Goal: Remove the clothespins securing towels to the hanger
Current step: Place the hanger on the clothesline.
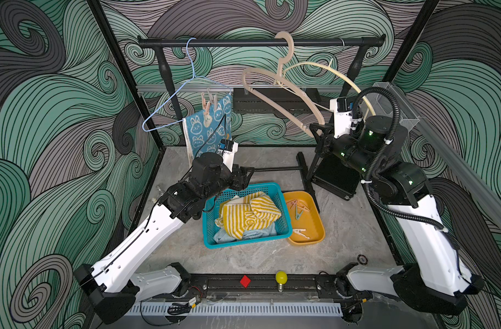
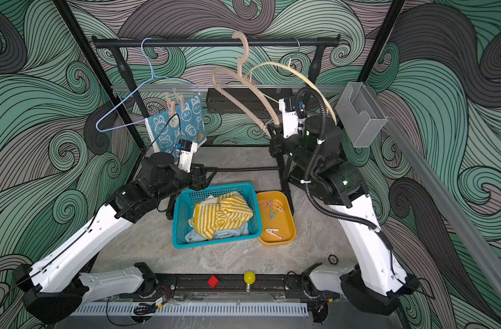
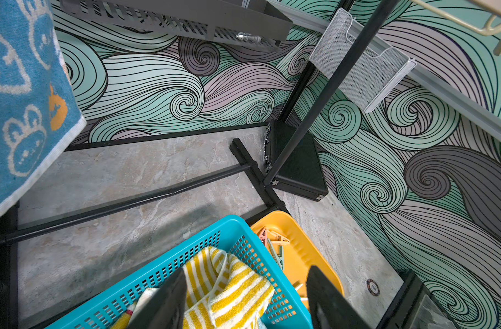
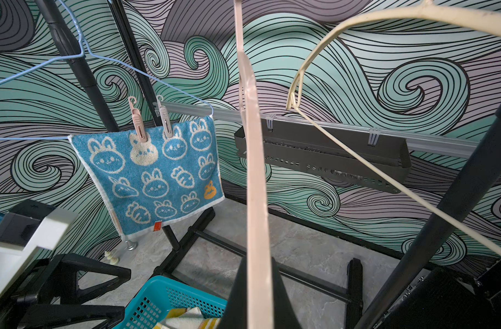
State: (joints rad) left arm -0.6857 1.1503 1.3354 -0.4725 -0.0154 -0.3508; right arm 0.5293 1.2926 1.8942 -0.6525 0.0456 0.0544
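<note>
Terry cloth fills the teal basket [image 1: 212, 242] in both top views: the yellow-striped towel [image 1: 249, 216] lies heaped over the pale-blue towel [image 1: 255, 235], and beside it the yellow tray [image 2: 276, 243] holds a handful of loose clothespins [image 1: 299, 210], so most of the job looks done. What is left hangs at the back, where the bunny towel [image 1: 206, 134] is pinned to the blue wire hanger [image 1: 169, 105] by two pink clothespins [image 1: 208, 104]. The left hand [image 1: 245, 176] hovers at the basket's far edge, and the right hand [image 1: 319, 132] sits at the low end of the bare beige hanger [image 1: 272, 94]. In the left wrist view, the left hand [image 3: 245, 282] stands open and empty, its fingers [image 3: 163, 302] spread above the striped towel in the basket. In the right wrist view, the right hand [image 4: 255, 299] is closed on the beige hanger's arm, which runs straight down between the jaws. The two pink clothespins [image 4: 138, 126] bite the top hem of the bunny towel [image 4: 155, 176], close together near its middle. By my reading, only those two pegs remain to be removed.
</note>
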